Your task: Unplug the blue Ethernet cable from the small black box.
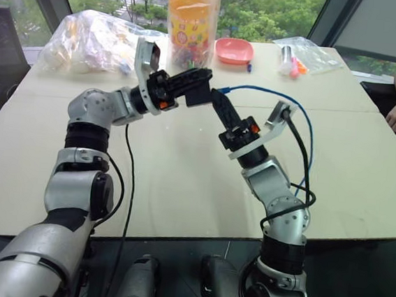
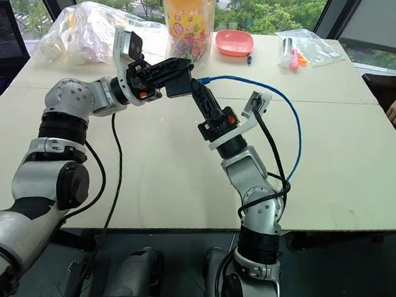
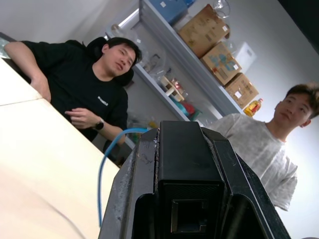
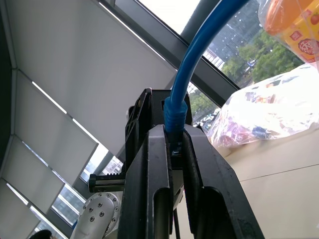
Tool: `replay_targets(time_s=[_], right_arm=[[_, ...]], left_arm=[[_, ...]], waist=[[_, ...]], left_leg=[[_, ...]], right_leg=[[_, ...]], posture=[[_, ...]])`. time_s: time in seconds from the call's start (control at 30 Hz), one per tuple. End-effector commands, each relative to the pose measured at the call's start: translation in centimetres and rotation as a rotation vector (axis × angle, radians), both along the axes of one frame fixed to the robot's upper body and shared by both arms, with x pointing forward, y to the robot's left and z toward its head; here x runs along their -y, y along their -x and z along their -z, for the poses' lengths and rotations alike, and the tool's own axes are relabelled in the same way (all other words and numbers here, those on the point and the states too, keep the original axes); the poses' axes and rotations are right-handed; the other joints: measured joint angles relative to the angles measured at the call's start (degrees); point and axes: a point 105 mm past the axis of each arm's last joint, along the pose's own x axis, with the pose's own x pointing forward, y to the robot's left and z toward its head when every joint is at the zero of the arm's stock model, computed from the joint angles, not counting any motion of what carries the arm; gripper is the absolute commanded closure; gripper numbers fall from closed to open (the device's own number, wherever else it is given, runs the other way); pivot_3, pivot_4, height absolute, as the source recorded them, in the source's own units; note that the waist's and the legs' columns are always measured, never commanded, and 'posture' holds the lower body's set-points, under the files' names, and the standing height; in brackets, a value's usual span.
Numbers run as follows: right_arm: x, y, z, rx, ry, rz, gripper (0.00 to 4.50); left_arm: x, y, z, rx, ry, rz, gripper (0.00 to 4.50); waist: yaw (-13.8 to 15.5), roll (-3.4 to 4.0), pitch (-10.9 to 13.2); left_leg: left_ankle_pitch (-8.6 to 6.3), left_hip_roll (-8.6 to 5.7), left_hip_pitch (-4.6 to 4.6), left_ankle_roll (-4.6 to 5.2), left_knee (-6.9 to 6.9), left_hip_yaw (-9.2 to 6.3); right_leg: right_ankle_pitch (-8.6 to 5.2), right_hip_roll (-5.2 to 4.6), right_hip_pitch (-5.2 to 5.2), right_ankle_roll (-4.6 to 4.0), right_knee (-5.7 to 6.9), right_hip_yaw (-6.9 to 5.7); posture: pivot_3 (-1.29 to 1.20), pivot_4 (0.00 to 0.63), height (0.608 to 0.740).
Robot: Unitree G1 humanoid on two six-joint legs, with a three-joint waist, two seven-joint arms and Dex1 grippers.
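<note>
Clamping the small black box [image 1: 197,89] in its jaws above the surface [image 1: 364,171], the left gripper [image 1: 190,86] anchors it. The right gripper [image 1: 220,103], at the box's 4 o'clock, has its jaws pinched on the blue Ethernet cable [image 1: 306,120] at its plug; a straight pull along the port axis probably frees it best.

Pink bowl [image 1: 234,51] on beige table [image 1: 181,182]
</note>
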Motion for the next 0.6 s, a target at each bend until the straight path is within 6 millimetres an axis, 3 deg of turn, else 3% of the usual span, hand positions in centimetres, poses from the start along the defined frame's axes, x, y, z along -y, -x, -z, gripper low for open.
replay_targets(time_s=[0.03, 0.13, 0.2, 0.33, 0.6], right_arm=[[1.1, -0.6, -1.0, 0.044, 0.004, 0.102, 4.46], [4.8, -2.7, 0.3, 0.053, 0.165, 0.333, 4.46], [6.1, -3.1, 0.5, 0.06, 0.199, 0.388, 4.46], [7.0, -3.5, 0.6, 0.066, 0.219, 0.4, 4.46], [7.5, -4.0, 0.2, 0.071, 0.214, 0.367, 4.46]], left_arm=[[-1.0, 0.0, 0.6, 0.021, -0.078, -0.035, 3.95], [-3.6, 0.5, 2.5, 0.017, -0.2, -0.061, 3.95], [-4.8, 0.7, 2.8, 0.016, -0.237, -0.074, 3.95], [-5.8, 0.5, 2.8, 0.026, -0.264, -0.108, 3.95], [-5.6, 0.1, 2.2, 0.019, -0.205, -0.127, 3.95]], waist=[[-0.2, 0.0, 0.0], [-0.3, 0.02, 0.0], [-0.2, 0.02, 0.0], [0.4, 0.01, 0.0], [0.1, 0.0, 0.0]], left_leg=[[0.0, 0.0, 0.0, 0.0, 0.0, 0.0], [0.0, 0.01, 0.04, 0.0, -0.03, 0.01], [0.0, 0.02, 0.03, 0.0, -0.05, 0.01], [0.0, 0.0, -0.08, 0.0, -0.01, 0.0], [0.0, -0.03, -0.08, 0.0, -0.01, 0.01]], right_leg=[[0.0, 0.0, 0.0, 0.0, 0.0, 0.0], [0.0, 0.03, -0.02, -0.02, 0.01, 0.04], [-0.01, 0.02, -0.03, -0.04, 0.01, 0.04], [-0.02, -0.05, -0.04, -0.03, -0.05, -0.03], [-0.02, -0.08, -0.03, -0.01, -0.1, 0.02]], posture=[[0.0, 0.15, 0.74], [0.0, 0.15, 0.74], [0.0, 0.15, 0.74], [0.0, 0.15, 0.74], [0.0, 0.15, 0.74]])
